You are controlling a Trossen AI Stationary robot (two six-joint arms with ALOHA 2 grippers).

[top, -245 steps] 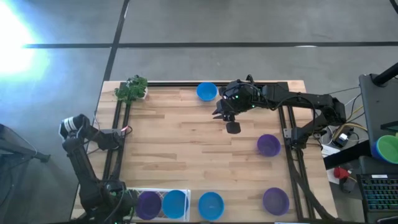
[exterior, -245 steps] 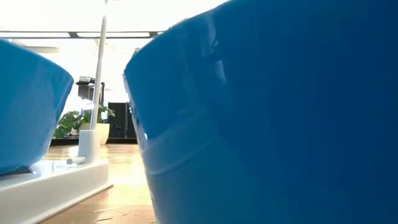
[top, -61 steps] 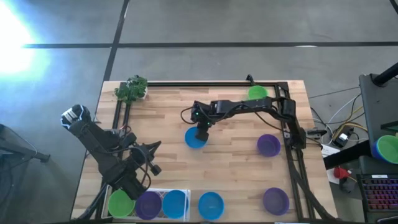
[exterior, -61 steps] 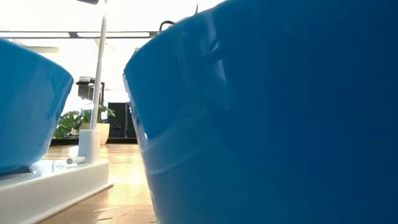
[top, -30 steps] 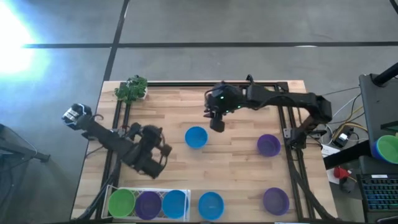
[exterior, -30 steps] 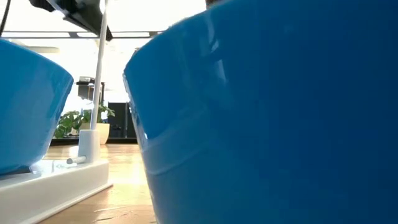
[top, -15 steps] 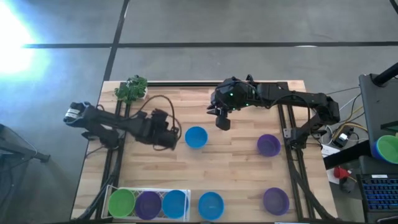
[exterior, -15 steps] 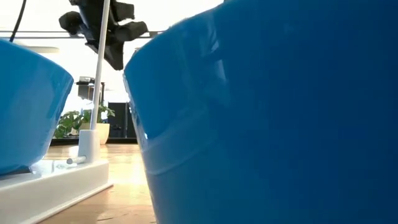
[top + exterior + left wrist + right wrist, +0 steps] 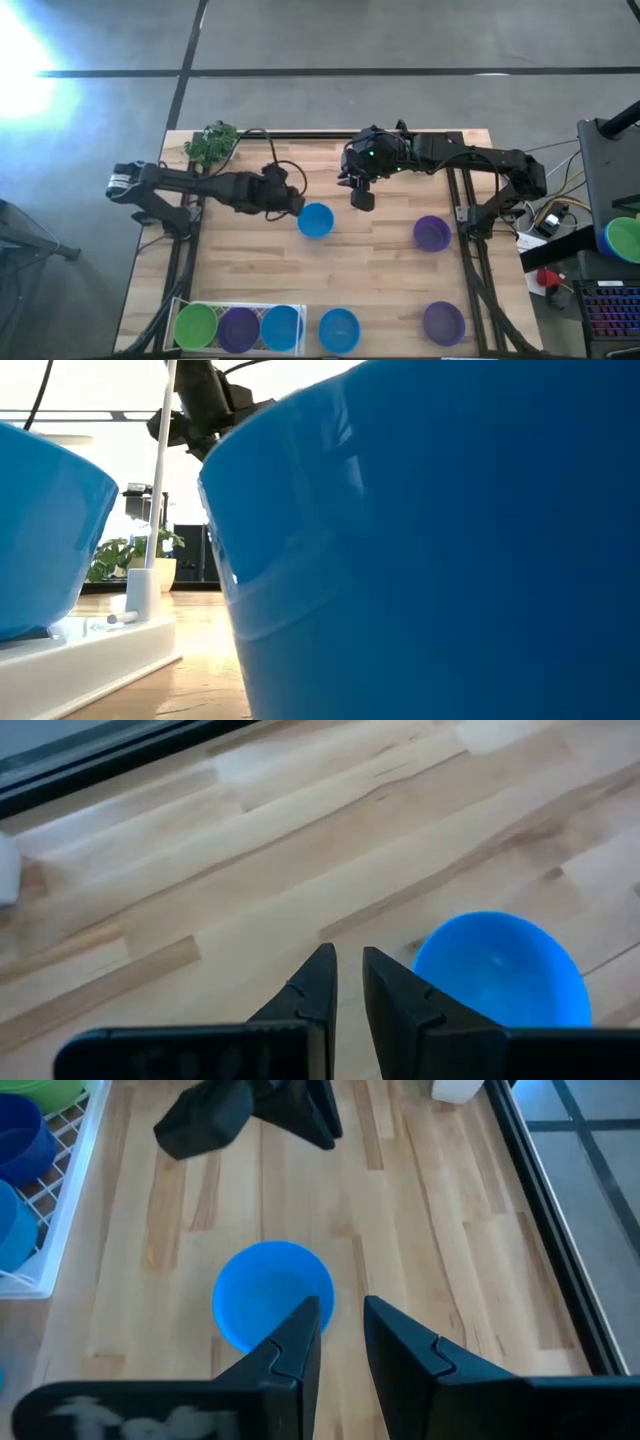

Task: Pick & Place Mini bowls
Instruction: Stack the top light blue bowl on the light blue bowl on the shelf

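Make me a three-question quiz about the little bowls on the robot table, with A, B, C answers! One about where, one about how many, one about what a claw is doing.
1. Where is the blue bowl that is nearest the left gripper?
A. in the white tray
B. on the bare wood mid-table
C. beside the plant

2. How many bowls sit in the white tray?
A. one
B. three
C. five

3. What is the left gripper holding?
A. nothing
B. a purple bowl
C. the plant

Answers:
1 B: the high view shows it alone on the wood, just beside the left gripper.
2 B: green, purple and blue sit in a row.
3 A: the left wrist view shows only bare table between its fingers.
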